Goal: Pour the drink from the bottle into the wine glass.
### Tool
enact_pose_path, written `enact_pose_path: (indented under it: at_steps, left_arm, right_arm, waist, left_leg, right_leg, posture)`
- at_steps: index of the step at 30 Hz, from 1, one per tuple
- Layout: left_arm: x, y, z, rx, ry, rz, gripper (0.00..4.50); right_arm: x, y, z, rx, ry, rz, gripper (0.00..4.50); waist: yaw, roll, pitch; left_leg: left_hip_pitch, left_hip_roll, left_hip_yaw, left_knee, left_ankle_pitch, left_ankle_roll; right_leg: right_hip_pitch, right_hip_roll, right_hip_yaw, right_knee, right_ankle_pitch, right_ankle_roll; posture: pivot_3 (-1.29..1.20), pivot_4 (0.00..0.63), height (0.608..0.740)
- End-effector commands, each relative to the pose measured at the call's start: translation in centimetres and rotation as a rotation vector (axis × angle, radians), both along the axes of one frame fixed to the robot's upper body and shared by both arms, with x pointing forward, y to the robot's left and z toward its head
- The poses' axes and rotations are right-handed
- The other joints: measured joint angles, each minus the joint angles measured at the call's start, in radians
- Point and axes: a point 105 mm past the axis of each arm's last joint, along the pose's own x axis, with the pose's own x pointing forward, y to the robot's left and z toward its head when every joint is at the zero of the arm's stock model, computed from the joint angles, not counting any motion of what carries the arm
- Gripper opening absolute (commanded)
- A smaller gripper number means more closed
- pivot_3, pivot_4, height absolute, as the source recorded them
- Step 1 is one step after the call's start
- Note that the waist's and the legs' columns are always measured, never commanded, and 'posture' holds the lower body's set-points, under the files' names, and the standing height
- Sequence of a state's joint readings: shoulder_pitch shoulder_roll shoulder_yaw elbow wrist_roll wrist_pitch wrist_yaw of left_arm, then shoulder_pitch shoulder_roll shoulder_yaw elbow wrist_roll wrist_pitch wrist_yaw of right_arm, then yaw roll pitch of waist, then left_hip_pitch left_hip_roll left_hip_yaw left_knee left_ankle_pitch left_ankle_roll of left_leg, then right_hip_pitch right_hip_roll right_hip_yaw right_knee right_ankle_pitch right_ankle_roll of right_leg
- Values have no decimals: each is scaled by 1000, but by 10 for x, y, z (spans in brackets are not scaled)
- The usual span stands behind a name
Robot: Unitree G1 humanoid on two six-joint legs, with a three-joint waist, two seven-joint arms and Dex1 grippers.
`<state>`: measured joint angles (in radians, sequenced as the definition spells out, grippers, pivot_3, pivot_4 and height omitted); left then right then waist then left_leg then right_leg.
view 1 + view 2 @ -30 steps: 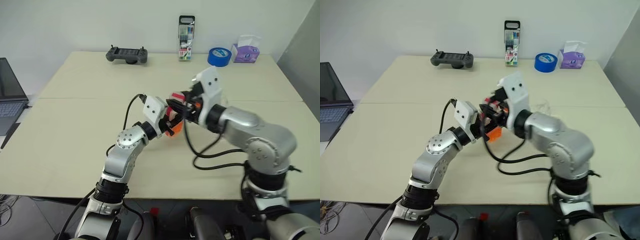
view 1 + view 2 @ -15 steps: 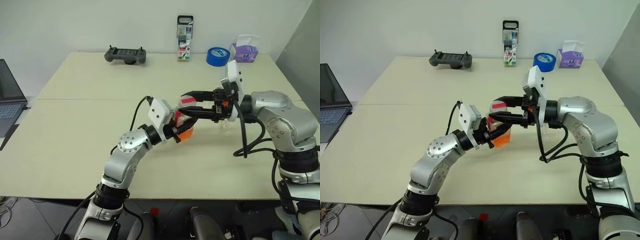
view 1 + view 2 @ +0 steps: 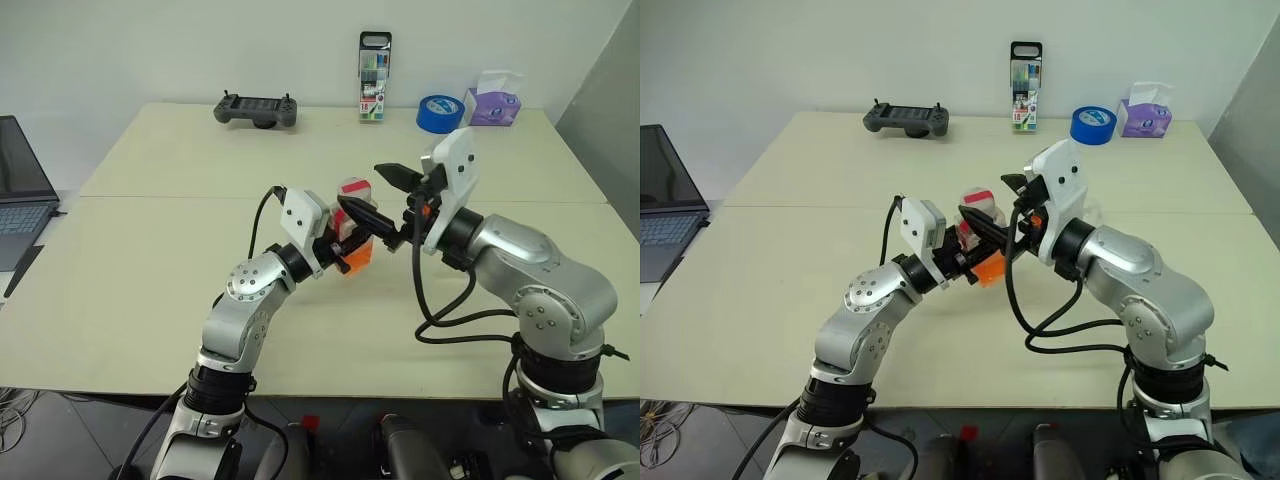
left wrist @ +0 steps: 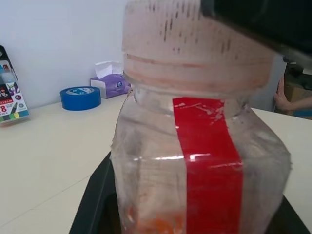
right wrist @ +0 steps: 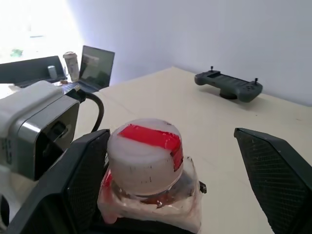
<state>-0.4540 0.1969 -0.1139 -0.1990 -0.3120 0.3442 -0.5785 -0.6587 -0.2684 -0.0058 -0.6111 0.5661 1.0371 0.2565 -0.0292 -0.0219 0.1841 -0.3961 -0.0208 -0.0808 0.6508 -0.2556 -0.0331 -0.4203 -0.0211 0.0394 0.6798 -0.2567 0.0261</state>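
Left eye view, from left to right: a laptop sits at the table's left edge, and a game controller lies at the far side. Nearer the middle, the left gripper is clamped tight on the bottle, holding it upright above the table. The bottle's cap is pale with a red strip across it, and the drink fills just the bottom of the bottle. Right beside it, the right gripper has its fingers spread wide, one finger next to the cap and the other well apart from it; it holds nothing. Along the far edge stand a marker pack, a blue tape roll and a purple tissue box.
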Motion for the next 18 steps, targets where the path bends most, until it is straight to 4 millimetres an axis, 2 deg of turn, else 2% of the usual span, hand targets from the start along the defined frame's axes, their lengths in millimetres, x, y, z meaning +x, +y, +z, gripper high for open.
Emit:
enact_pose_path:
  at_steps: [1,6,10,18]
  left_arm:
    - [-3,-1,16,-14,-71,-8,1692]
    - [-2,-2,13,-8,-64,-10,1692]
    - [-2,-2,13,-7,-61,-12,1692]
    - [0,-2,10,-8,-56,-9,1692]
  right_arm:
    - [-2,-4,14,16,-52,-85,4332]
    - [3,-6,7,-19,-4,-151,4332]
    - [0,-1,1,-69,20,-139,4332]
    - [1,3,5,-64,31,-193,4332]
  waist:
    - [0,0,0]
    - [-1,0,0]
    - [-1,0,0]
    - [-2,0,0]
  left_leg:
    - [0,0,0,0,0,0]
    - [0,0,0,0,0,0]
    - [0,0,0,0,0,0]
    - [0,0,0,0,0,0]
  right_leg:
    - [0,0,0,0,0,0]
    - [0,0,0,0,0,0]
    - [0,0,0,0,0,0]
    - [0,0,0,0,0,0]
  posture:
    - [0,150,740]
    - [0,150,740]
    - [0,150,740]
    - [0,150,740]
